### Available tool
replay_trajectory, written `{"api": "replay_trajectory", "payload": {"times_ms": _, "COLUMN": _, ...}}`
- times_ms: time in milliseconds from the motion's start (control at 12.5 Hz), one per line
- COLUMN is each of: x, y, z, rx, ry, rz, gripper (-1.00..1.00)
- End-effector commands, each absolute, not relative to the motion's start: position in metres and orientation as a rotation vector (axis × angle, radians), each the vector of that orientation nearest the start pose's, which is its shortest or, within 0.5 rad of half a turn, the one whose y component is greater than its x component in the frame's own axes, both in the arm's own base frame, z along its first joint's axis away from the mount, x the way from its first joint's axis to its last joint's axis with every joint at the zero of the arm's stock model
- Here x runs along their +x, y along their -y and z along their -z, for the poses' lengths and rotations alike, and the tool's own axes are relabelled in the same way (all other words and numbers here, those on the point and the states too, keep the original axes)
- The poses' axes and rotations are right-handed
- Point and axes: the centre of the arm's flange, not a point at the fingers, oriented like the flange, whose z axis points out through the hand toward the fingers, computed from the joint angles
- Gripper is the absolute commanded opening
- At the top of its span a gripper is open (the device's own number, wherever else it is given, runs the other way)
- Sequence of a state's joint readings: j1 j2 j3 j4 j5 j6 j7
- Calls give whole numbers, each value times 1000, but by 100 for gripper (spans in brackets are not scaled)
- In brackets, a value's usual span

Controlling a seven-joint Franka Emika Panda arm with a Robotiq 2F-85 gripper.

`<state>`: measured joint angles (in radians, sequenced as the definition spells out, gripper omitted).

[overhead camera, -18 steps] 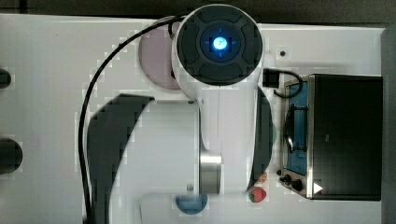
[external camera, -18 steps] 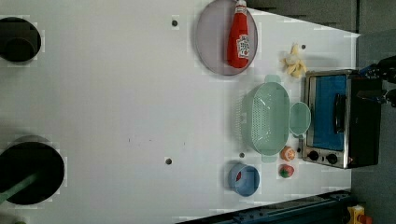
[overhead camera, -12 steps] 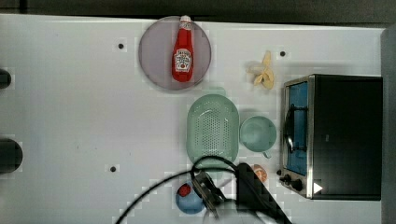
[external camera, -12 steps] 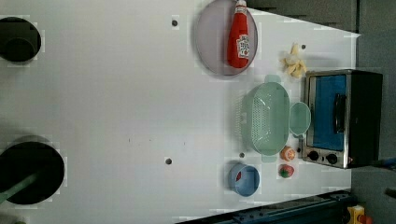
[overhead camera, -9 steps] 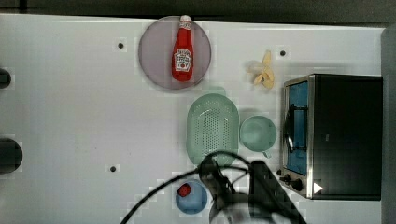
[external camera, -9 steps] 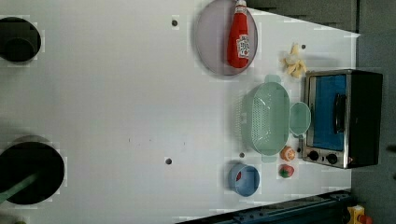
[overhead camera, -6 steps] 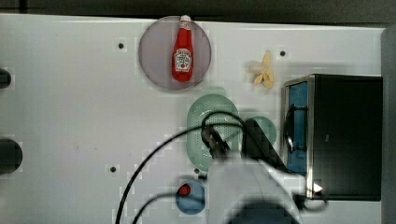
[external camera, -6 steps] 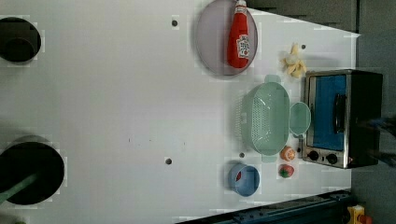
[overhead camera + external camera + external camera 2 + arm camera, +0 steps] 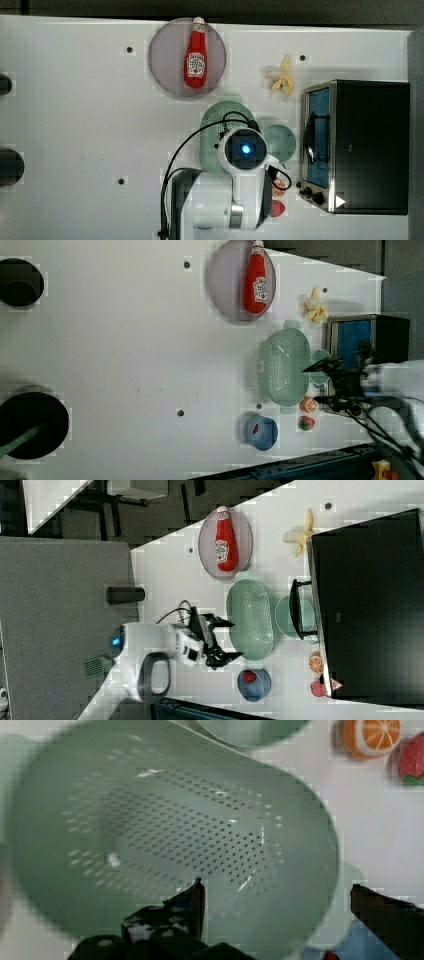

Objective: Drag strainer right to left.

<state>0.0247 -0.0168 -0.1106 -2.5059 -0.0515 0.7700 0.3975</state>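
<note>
Here the spread end effector [image 9: 275, 895] hovers above the strainer [image 9: 165, 835]; a careless drag could knock the nearby cup [image 9: 279, 142].

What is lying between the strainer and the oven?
In the top view, the green cup sits between the strainer and the oven. The left view shows the same.

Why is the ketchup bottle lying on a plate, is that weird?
A bit odd: the ketchup bottle lies flat on the grey-purple plate instead of standing. Nothing looks spilled or broken.
</note>
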Motion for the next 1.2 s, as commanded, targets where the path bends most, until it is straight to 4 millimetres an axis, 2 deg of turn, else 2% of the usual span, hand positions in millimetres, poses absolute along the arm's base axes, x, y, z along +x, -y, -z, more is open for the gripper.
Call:
{"api": "replay_trajectory", "payload": {"times_ms": 80, "x": 479, "y": 27, "z": -277, "rx": -2505, "ry": -1942, "rz": 40, "gripper": 100}}
{"api": "replay_trajectory", "payload": {"times_ms": 400, "x": 482, "y": 13, "z": -203, "rx": -2337, "ry": -2138, "rz": 40, "gripper": 100}}
{"api": "replay_trajectory", "payload": {"times_ms": 640, "x": 480, "y": 2, "z": -170, "rx": -2335, "ry": -2124, "rz": 45, "gripper": 100}}
{"api": "replay_trajectory", "payload": {"times_ms": 880, "x": 479, "y": -4, "z": -158, "rx": -2341, "ry": -2122, "rz": 32, "gripper": 100}}
{"api": "replay_trajectory", "payload": {"times_ms": 1200, "x": 478, "y": -33, "z": -159, "rx": -2247, "ry": -2197, "rz": 8, "gripper": 100}}
